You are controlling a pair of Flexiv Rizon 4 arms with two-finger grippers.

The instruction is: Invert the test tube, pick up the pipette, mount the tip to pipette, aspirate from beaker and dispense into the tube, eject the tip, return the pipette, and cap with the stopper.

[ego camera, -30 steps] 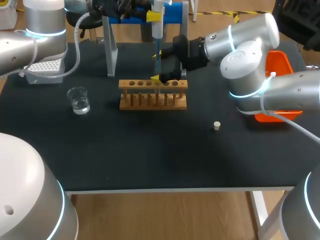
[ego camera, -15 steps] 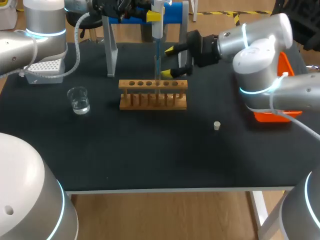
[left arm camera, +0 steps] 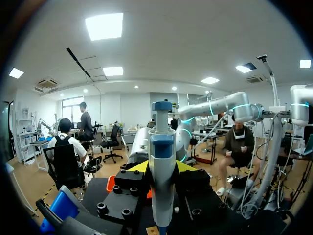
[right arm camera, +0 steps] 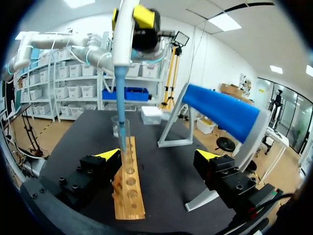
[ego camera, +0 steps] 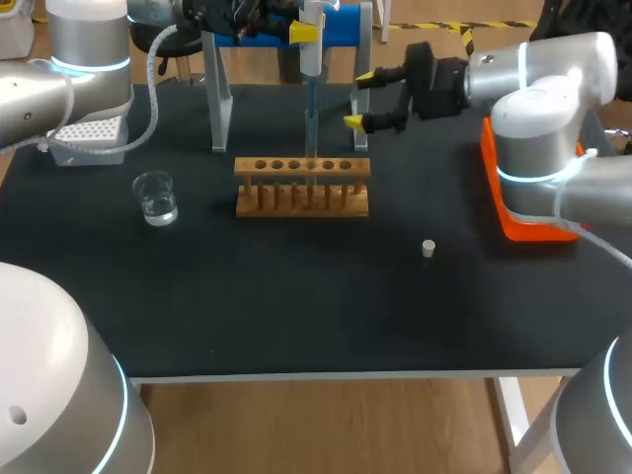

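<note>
My left gripper (ego camera: 307, 30) is closed on the pipette (ego camera: 312, 57). In the left wrist view the pipette's white and blue body (left arm camera: 162, 196) stands upright between my yellow fingertips (left arm camera: 139, 166), pressed from both sides. The blue tip (ego camera: 310, 118) is mounted on it and hangs straight down. Its end is inside the glass tube, still above a hole near the middle of the wooden test tube rack (ego camera: 302, 186), fourth from the rack's 9 o'clock end. I can make out the glass tube itself there, around the tip.

My right gripper (ego camera: 359, 99) is spread wide and holds nothing. It hangs at about 1 o'clock from the rack, fingers pointing towards the pipette but apart from it. In the right wrist view the rack (right arm camera: 128, 188) runs away ahead between my open fingers (right arm camera: 110, 155), with the blue tip (right arm camera: 120, 107) coming down above it.

On the black table (ego camera: 296, 296), the beaker (ego camera: 155, 197) with clear liquid stands at 9 o'clock from the rack. The white tip box (ego camera: 89, 138) is at 10 o'clock and the small stopper (ego camera: 429, 248) lies at 4 o'clock. An orange bin (ego camera: 523, 222) sits at 3 o'clock, partly behind my right arm. A grey stand with a blue cylinder (right arm camera: 222, 112) rises at 12 o'clock.
</note>
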